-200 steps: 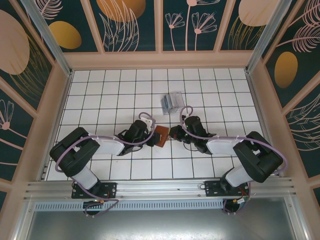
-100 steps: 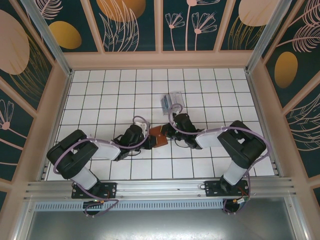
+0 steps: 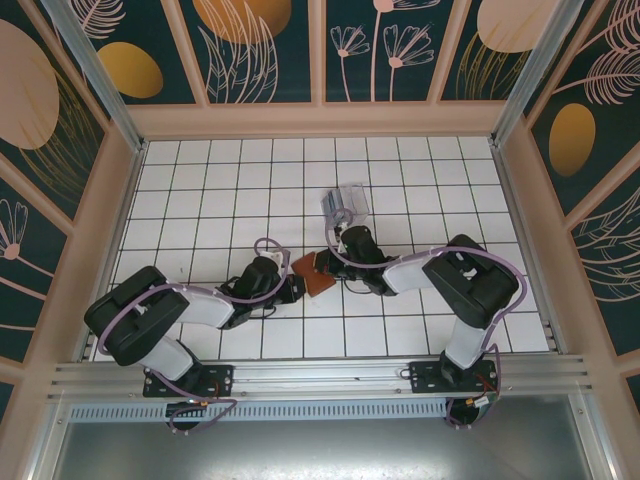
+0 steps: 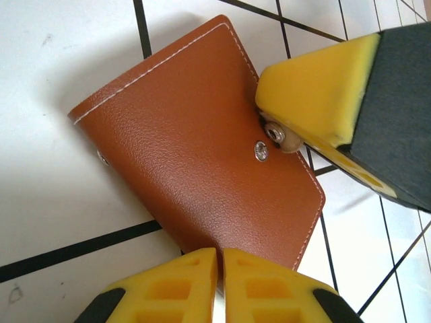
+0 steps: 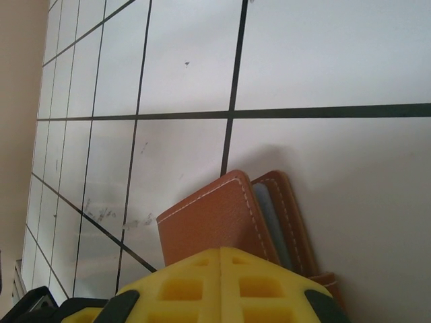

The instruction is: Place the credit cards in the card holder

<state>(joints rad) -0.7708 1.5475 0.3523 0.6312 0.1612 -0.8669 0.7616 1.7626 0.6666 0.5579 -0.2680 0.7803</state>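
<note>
While the card holder [image 3: 313,272] is held tilted just off the white tiled table [image 3: 200,180], between the two arms near the table's middle, both grippers bear on it from opposite sides.

Left gripper [image 4: 219,269]: jaws closed on the holder's near edge, with the leather between them. I judge this a grasp that holds the holder by its edge.

Right gripper [image 5: 221,279]: jaws closed, yellow fingertips pinching the snap tab [image 4: 275,133] on the opposite edge. I judge this a pull on the tab to work the flap open, since the holder must open before cards can go in.

Credit cards [image 3: 336,208]: standing in a clear box [image 3: 354,193] just beyond the right gripper, apart from the holder.

Orientation: the holder sits skewed to the tile lines. In the left wrist view its long axis runs from upper left to lower right, with the snap edge turned toward the right gripper. In the right wrist view two leather leaves show edge-on with a pale blue strip [image 5: 268,215] between them, possibly a card already seated; I cannot tell for certain.
</note>
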